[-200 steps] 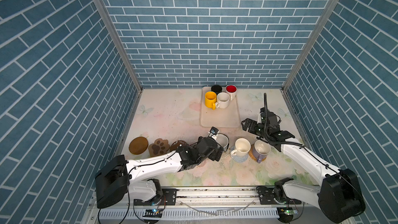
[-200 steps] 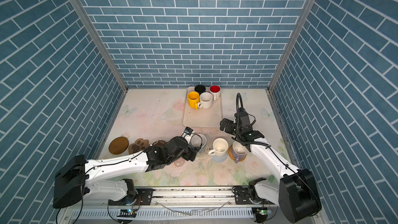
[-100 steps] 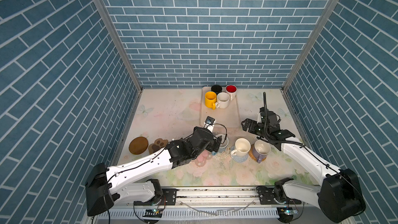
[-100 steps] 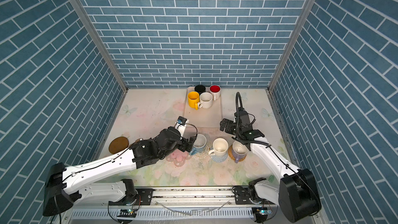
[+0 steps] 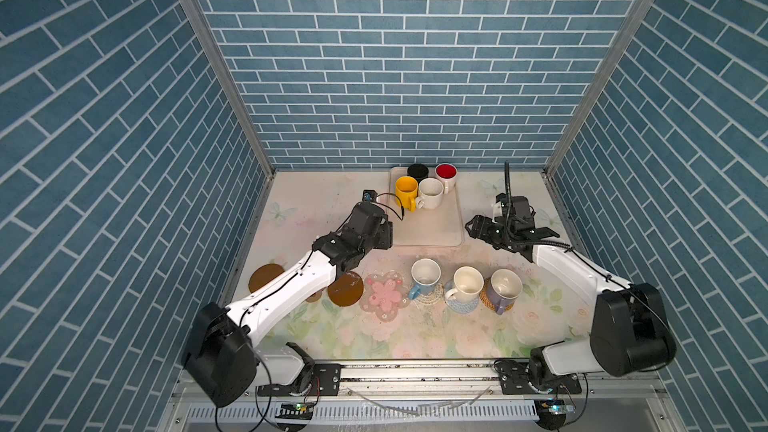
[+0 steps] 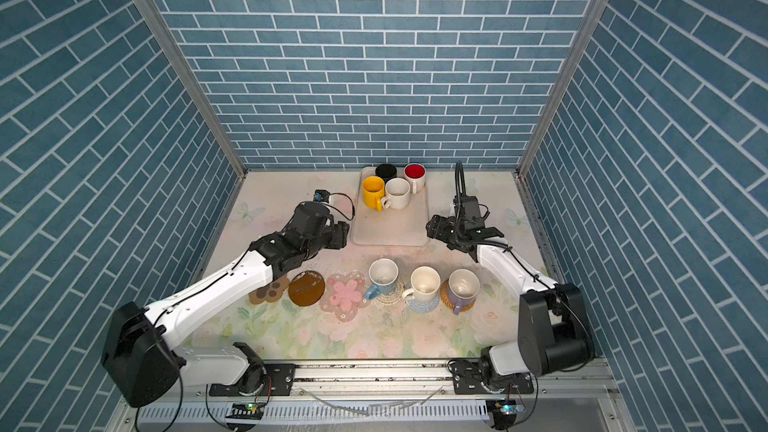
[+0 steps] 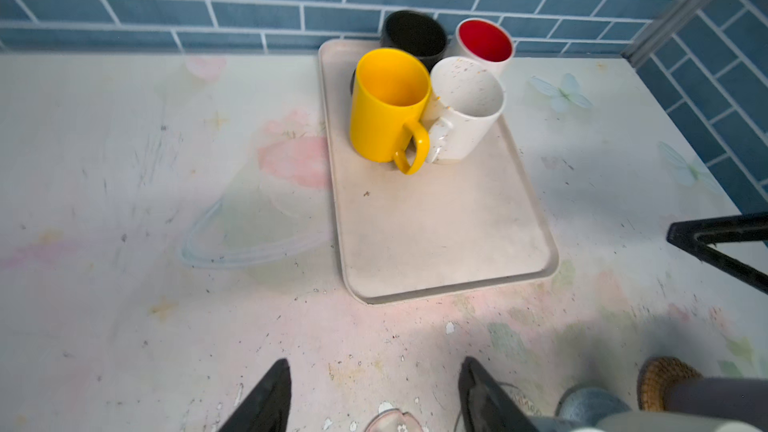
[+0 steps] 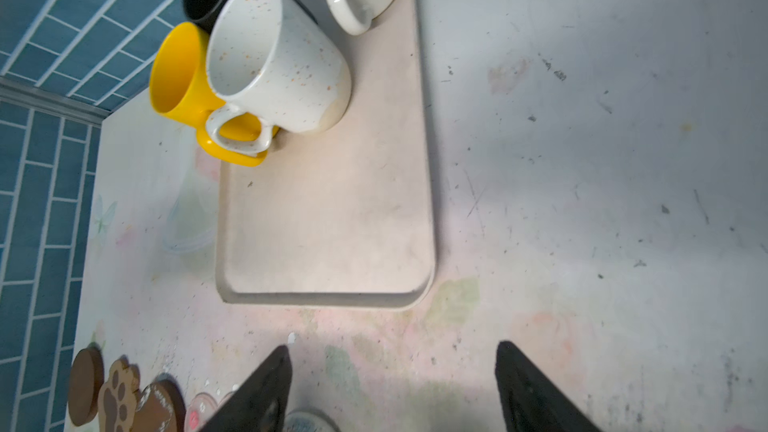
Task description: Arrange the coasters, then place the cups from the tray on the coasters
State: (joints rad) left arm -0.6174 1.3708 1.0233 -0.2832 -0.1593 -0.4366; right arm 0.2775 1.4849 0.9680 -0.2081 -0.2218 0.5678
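The beige tray (image 5: pixel 432 228) holds a yellow cup (image 5: pixel 406 189), a cream cup (image 5: pixel 430 193), a black cup (image 5: pixel 417 171) and a white cup with a red inside (image 5: pixel 446 173). In front of it, a light blue cup (image 5: pixel 424 276), a cream cup (image 5: pixel 467 282) and a lavender cup (image 5: pixel 505 288) each stand on a woven coaster. A pink flower coaster (image 5: pixel 384 293), two brown discs (image 5: pixel 345 288) and a paw coaster (image 6: pixel 270 290) lie bare. My left gripper (image 5: pixel 384 234) is open and empty at the tray's near left corner. My right gripper (image 5: pixel 471 228) is open and empty beside its near right corner.
Blue brick walls close in the table on three sides, and the tray's far end sits against the back wall. The tray's near half is bare (image 7: pixel 436 234). The left forearm (image 5: pixel 291 284) stretches over the left coasters.
My left gripper has left the light blue cup on its coaster and moved back to the tray's near left corner. Both grippers' jaws have narrowed. The right arm has barely moved.
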